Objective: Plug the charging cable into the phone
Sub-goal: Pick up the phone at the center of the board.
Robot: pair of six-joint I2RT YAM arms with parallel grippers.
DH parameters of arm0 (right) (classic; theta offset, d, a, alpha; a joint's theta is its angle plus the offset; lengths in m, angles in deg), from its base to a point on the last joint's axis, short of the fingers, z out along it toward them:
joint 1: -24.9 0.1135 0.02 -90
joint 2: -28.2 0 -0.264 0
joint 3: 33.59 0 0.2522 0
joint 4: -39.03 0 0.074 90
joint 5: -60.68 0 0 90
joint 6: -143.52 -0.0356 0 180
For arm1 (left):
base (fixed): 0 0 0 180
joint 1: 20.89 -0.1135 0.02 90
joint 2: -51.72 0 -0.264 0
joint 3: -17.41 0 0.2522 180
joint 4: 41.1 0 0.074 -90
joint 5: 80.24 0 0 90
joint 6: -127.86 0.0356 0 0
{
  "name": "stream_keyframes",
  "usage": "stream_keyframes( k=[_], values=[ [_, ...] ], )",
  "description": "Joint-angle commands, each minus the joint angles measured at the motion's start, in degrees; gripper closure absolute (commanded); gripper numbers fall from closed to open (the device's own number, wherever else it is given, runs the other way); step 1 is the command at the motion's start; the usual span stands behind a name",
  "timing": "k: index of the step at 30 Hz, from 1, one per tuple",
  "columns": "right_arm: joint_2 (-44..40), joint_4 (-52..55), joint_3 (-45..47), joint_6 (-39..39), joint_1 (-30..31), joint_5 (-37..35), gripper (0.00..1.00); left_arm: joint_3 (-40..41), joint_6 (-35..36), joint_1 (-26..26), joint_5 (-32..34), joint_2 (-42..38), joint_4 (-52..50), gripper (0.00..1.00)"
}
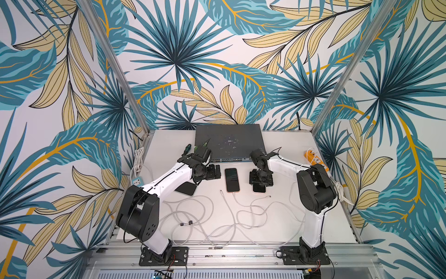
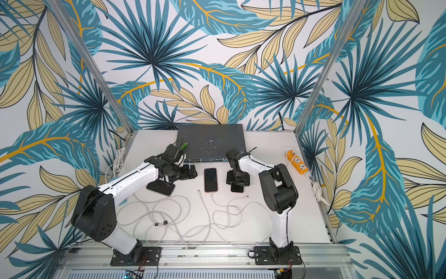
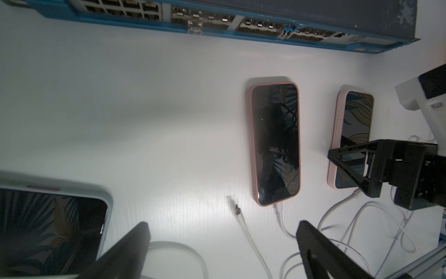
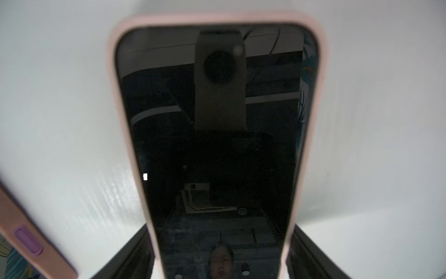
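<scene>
Right fingers (image 4: 135, 251) are sitting around the right pink phone (image 4: 217, 145); I cannot tell if they are squeezing. Left fingers (image 3: 125, 248) are hanging spread, probably needing the loose cable end (image 3: 237, 209) next.

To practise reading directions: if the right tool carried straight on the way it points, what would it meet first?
The pink-cased phone lying directly beneath the right tool. Its fingers straddle the case, so they may reach the table first. Depth is unclear.

White cable (image 2: 217, 201) at middle phone (image 2: 210, 180)
</scene>
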Motion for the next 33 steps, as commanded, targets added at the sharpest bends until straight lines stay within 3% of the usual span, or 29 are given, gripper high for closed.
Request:
stream_keyframes(
  k=[1,6,13,20,33],
  values=[
    [-4.20,-6.26,2.96,3.58,0.37,-1.64,0.37,1.30,0.39,-0.13,-6.96,-0.79,5.13,0.04],
    [-16.92,-15.78,8.51,12.60,0.78,-0.31,0.39,1.42,-1.14,-0.21,-15.79,-2.05,11.81,0.09],
    [-30.81,-27.15,19.30,17.70,1.14,8.55,0.38,1.44,-8.92,0.49,-27.21,-3.10,27.24,0.14],
    [-34.78,-33.39,22.39,17.83,3.39,16.15,0.38,-2.43,-8.47,3.36,-24.73,-1.08,28.78,0.14],
    [-34.68,-32.41,20.16,16.09,4.03,20.29,0.38,-6.58,-7.20,6.69,-22.92,6.60,28.93,0.23]
  ],
)
